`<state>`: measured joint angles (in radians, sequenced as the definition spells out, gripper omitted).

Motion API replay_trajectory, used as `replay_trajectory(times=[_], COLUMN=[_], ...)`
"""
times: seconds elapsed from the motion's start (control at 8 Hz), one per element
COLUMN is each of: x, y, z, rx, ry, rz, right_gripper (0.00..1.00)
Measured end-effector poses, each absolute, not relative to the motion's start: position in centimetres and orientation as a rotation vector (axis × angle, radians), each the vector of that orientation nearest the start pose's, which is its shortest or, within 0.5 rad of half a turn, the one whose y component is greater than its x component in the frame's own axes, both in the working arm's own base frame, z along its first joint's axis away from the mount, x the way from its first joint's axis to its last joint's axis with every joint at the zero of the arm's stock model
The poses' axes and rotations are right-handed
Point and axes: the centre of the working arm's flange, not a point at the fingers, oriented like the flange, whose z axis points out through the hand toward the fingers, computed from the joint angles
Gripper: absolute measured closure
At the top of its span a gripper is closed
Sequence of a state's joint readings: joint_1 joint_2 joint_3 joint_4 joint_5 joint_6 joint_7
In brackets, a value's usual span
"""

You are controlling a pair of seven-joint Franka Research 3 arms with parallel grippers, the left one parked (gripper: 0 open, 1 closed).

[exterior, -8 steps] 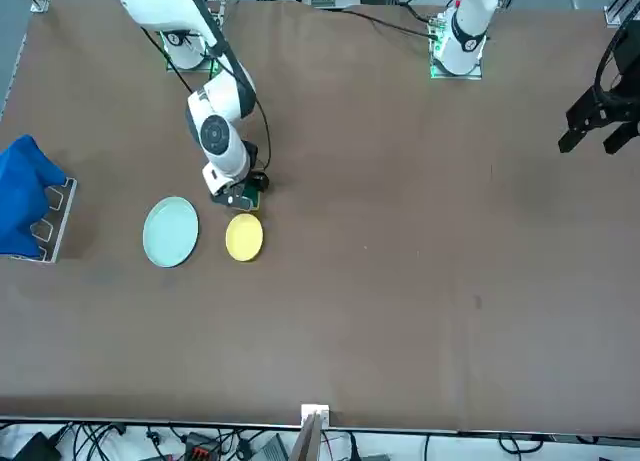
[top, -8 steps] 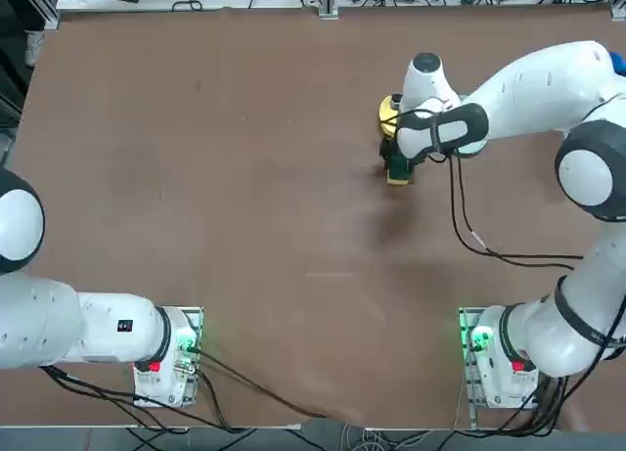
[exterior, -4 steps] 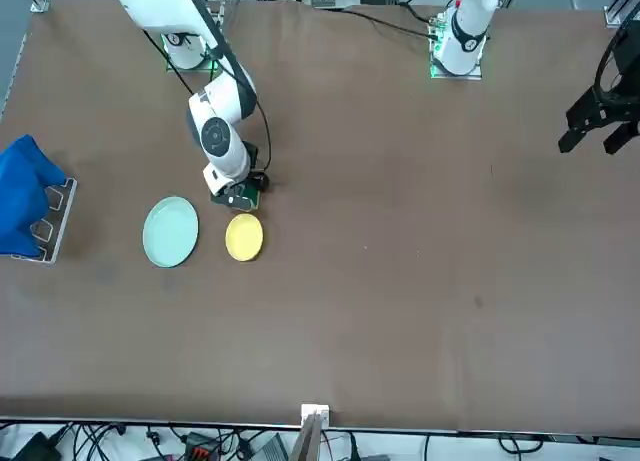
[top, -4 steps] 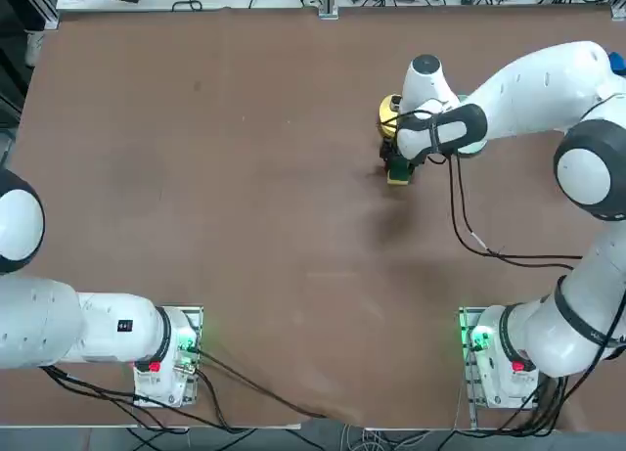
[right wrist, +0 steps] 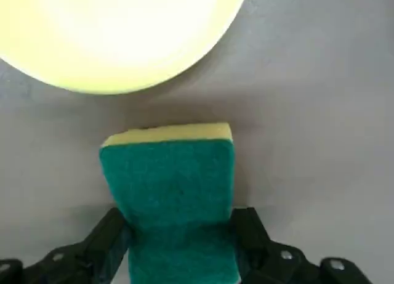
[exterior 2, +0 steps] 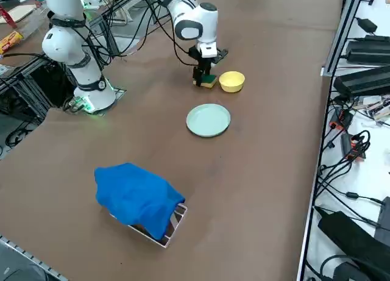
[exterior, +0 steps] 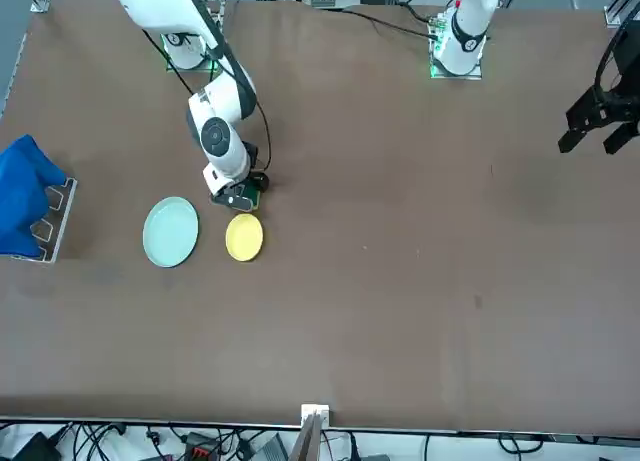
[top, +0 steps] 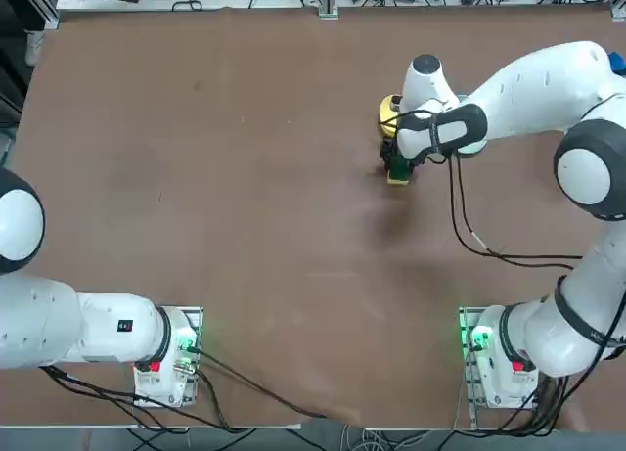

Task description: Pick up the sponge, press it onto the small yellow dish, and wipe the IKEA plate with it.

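Front view, left to right. Plate: lower left of the worktop, untouched. Dish: just right of the plate. Sponge: flat on the worktop just above the dish, between the claw fingers, which we read as near-spread, flanking its sides. We advise squeezing squarely before lifting straight up.

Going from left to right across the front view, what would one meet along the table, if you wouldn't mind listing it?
Blue cloth → IKEA plate → small yellow dish. The right gripper and the sponge overlap above the dish, so they are left out.
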<state>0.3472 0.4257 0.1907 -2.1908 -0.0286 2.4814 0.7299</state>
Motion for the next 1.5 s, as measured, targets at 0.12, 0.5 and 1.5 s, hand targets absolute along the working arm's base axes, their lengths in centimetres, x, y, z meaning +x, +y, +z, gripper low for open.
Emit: replay_trajectory(times=[0.12,0.5,1.5], x=[46.6,46.9,48.6], y=[28.0,28.0,27.8], z=[18.3,18.7,24.8], rx=[-3.145,-3.141,-3.191], ry=[0.287,0.292,0.307], rz=[0.219,0.205,0.274], right_gripper=[0.28,0.56,0.81])
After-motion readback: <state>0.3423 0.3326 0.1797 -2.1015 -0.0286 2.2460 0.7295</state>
